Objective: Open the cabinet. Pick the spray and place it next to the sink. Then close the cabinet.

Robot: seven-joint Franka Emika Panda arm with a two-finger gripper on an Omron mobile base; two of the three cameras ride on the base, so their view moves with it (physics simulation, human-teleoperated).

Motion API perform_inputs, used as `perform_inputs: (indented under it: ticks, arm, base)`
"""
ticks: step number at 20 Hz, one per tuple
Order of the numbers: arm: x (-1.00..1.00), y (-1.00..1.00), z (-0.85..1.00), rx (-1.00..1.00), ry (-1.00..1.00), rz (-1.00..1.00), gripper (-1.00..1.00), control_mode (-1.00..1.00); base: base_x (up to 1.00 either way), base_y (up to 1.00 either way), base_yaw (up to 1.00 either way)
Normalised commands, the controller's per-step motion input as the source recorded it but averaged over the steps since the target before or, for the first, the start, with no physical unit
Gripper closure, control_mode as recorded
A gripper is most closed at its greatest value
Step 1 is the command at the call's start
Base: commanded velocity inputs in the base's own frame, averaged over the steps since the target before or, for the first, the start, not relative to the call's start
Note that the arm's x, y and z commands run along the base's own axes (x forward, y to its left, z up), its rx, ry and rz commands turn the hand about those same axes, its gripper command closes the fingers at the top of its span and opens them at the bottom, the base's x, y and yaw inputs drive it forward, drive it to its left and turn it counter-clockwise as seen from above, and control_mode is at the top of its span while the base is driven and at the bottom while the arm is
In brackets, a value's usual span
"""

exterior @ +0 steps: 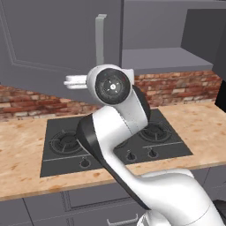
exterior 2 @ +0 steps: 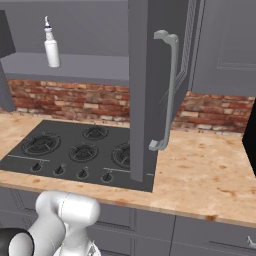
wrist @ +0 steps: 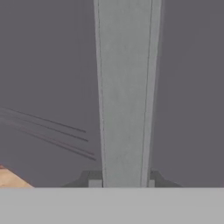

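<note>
The pincer (wrist: 121, 183) is clenching the silver bar handle (wrist: 124, 92) of the cabinet (exterior: 48, 39), whose doors are standing swung out, while the spray (exterior 2: 51, 45) is standing upright on the cabinet's shelf (exterior 2: 85, 67) above the stove (exterior 2: 75, 150) in the desk (exterior 2: 205, 175).
</note>
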Motion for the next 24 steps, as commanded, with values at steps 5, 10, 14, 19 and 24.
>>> perform_inputs:
  ticks: [5, 10, 14, 19, 24]
  arm:
    - [0.00, 0.00, 0.00, 0.00, 0.00, 0.00, -1.00, -1.00]
    - [-0.02, 0.00, 0.00, 0.00, 0.00, 0.00, -1.00, -1.00]
    - [-0.47, 0.01, 0.00, 0.00, -0.05, 0.00, -1.00, -1.00]
    - [-0.68, -0.05, 0.00, 0.00, -0.11, 0.00, -1.00, -1.00]
    - [-0.50, -0.48, 0.01, 0.00, -0.10, -0.01, -1.00, -1.00]
  base:
    - [0.00, 0.00, 0.00]
    - [0.00, 0.00, 0.00]
    - [0.00, 0.00, 0.00]
    - [0.00, 0.00, 0.00]
    - [0.00, 0.00, 0.00]
